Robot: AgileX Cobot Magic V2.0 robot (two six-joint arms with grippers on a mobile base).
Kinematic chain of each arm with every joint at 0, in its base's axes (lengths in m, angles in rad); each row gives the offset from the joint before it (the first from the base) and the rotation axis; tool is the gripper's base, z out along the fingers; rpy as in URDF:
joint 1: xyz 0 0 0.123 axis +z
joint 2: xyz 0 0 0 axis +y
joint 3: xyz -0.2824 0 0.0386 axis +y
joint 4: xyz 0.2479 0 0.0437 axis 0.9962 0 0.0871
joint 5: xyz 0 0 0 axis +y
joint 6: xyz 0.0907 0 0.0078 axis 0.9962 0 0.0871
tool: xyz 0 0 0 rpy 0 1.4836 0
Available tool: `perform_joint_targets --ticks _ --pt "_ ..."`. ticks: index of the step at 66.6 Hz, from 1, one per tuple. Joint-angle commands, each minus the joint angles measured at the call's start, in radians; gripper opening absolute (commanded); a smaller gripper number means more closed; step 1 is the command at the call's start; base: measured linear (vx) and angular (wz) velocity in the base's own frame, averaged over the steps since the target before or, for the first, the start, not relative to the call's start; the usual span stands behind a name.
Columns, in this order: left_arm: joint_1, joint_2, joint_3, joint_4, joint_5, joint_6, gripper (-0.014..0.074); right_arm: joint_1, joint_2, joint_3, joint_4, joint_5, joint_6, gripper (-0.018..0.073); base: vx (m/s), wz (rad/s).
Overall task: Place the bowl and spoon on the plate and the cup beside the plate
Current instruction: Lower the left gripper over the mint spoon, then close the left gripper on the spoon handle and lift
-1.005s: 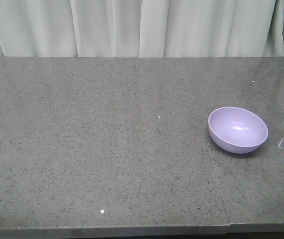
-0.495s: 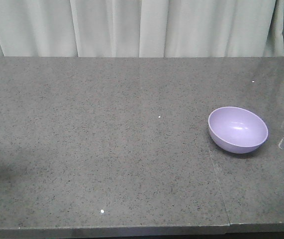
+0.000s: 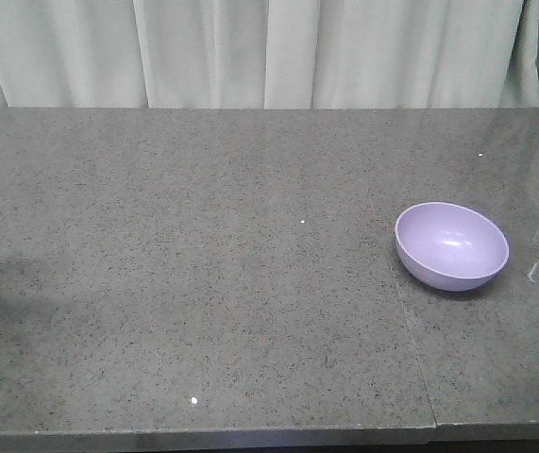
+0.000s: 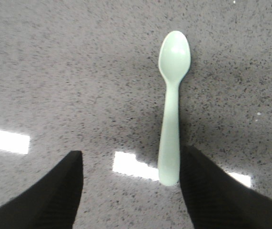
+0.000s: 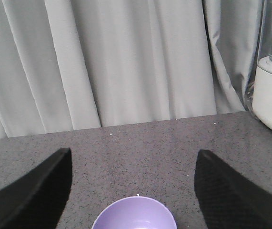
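Hovering wide open, the left gripper [image 4: 131, 160] straddles the handle end of the spoon [image 4: 171, 105].

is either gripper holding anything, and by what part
Nothing is held. The left gripper is open, straddling the spoon handle's end; the right gripper is open by the bowl.

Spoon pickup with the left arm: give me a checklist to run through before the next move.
1. Left pincer open: ok, fingers spread wide.
2. Spoon between its fingers: ok, though the handle end sits off centre, close to one finger.
3. Spoon lying flat and alone on the table: ok.
4. Bowl upright and empty: ok.
5. Right pincer open, holding nothing: ok.
6. Plate and cup located: not ok, no view shows either.
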Motion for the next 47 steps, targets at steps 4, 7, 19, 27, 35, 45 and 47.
perform_joint_targets --ticks 4,7,19,27,35,45,47 --pt "0.024 0.019 -0.031 -0.054 -0.09 0.036 0.0421 -0.006 0.004 -0.029 0.002 -0.056 -0.01 0.0531 0.0 0.0" --pt "0.031 0.033 -0.031 -0.071 -0.092 0.05 0.0421 -0.006 0.004 -0.029 0.003 -0.054 -0.01 0.0531 0.0 0.0" --pt "0.07 0.116 -0.031 -0.146 -0.093 0.099 0.0421 -0.006 0.004 -0.029 0.003 -0.036 -0.01 0.0531 0.0 0.0" --pt "0.083 0.165 -0.031 -0.172 -0.107 0.107 0.0421 -0.006 0.004 -0.029 0.003 -0.026 -0.01 0.0531 0.0 0.0" --pt "0.083 0.194 -0.031 -0.197 -0.143 0.12 0.0421 -0.006 0.004 -0.029 0.004 -0.022 -0.01 0.0531 0.0 0.0" --pt "0.083 0.222 -0.031 -0.205 -0.159 0.12 0.0421 -0.006 0.004 -0.029 0.005 -0.021 -0.01 0.0531 0.0 0.0" --pt "0.083 0.229 -0.031 -0.205 -0.158 0.12 0.0421 -0.006 0.004 -0.029 0.005 -0.021 -0.01 0.0531 0.0 0.0"
